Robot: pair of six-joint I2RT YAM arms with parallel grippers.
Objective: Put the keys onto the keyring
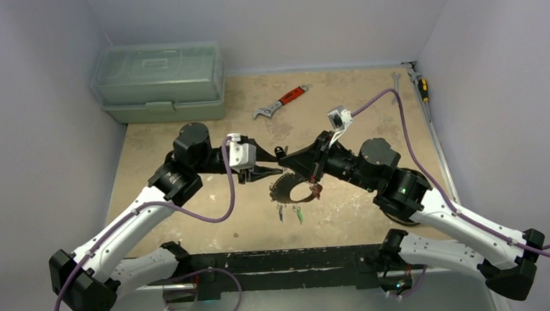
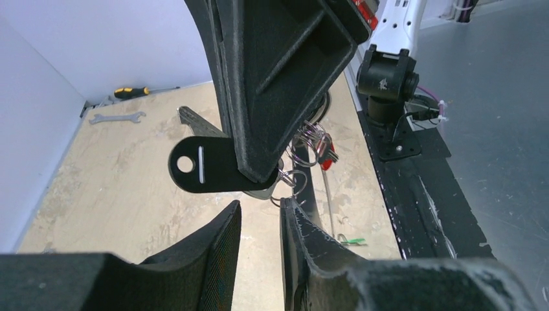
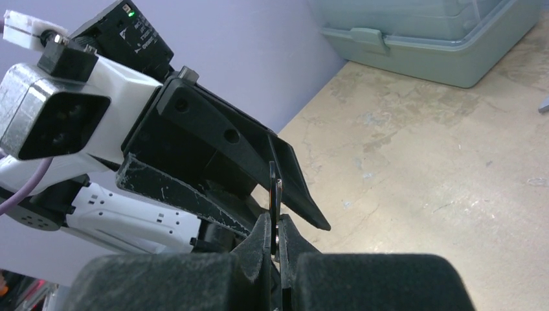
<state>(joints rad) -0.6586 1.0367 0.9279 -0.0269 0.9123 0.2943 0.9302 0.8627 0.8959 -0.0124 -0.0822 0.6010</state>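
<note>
Broadly, the tan table (image 1: 375, 192) carries a green toolbox (image 1: 159, 79) at its far left corner. Mid-table, the right gripper (image 3: 274, 228) is pressed together on a flat black tag (image 2: 202, 165), which stands edge-on between its fingers. The left gripper (image 2: 259, 217) sits just beneath that tag, jaws slightly spread and gripping nothing. A red-handled wrench (image 1: 281, 102) lies farther back. The keyring (image 1: 300, 199) hangs under the right gripper, with keys (image 1: 283, 213) dangling from it.
</note>
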